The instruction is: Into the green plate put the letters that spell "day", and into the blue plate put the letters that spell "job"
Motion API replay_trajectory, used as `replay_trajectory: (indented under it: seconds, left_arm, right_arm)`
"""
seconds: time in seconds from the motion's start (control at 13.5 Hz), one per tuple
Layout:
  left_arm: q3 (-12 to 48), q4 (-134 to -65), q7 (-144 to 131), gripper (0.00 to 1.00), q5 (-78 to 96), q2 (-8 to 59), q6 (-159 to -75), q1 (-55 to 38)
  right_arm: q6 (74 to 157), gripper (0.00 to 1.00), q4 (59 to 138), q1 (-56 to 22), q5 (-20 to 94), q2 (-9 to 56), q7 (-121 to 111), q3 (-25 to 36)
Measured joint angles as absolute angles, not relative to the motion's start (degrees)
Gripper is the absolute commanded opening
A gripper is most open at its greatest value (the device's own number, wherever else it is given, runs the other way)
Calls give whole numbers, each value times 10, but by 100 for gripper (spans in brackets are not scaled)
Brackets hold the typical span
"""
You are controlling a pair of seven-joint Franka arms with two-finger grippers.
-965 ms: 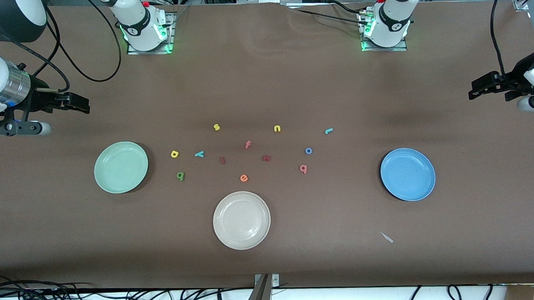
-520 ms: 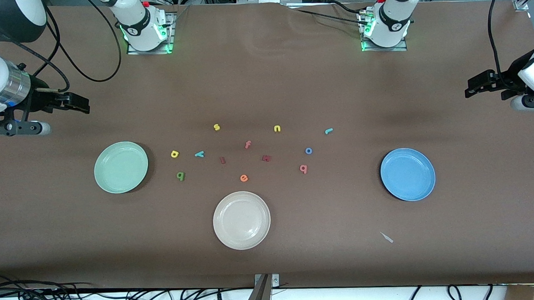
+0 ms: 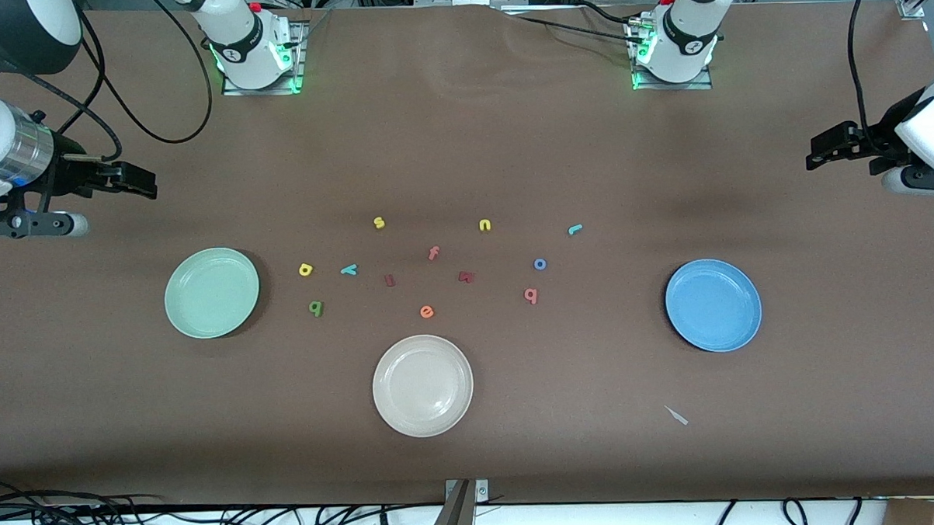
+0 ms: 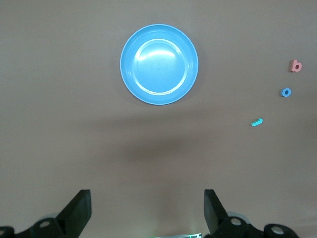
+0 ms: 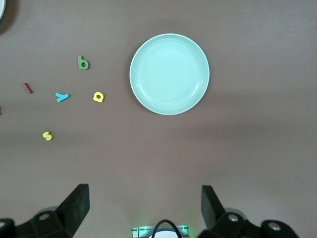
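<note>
brown matte desk [image 3: 463, 138] fills pretty much the whole frame, lit evenly from above with soft shadows. black cables [image 3: 95, 524] tangle on a white floor strip at 7 o'clock, and a metal bracket [image 3: 464, 503] sits at 6 o'clock.

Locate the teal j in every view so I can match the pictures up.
Front view: the teal j lies on the brown table, farther from the camera than the blue o and the pink b.
Left wrist view: the teal j shows beside the blue o.
Right wrist view: not in it.
Shared landmark: the blue plate, in the front and left wrist views.
</note>
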State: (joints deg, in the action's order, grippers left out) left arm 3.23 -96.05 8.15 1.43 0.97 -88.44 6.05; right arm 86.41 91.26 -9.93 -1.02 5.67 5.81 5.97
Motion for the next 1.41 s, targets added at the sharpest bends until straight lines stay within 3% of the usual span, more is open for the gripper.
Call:
replay_trajectory:
  seconds: [1.41]
  left_arm:
    - [46,-961,81,100,14,10,-874,54]
  right_arm:
    - [864,100,913,-99,-10,57,58,60]
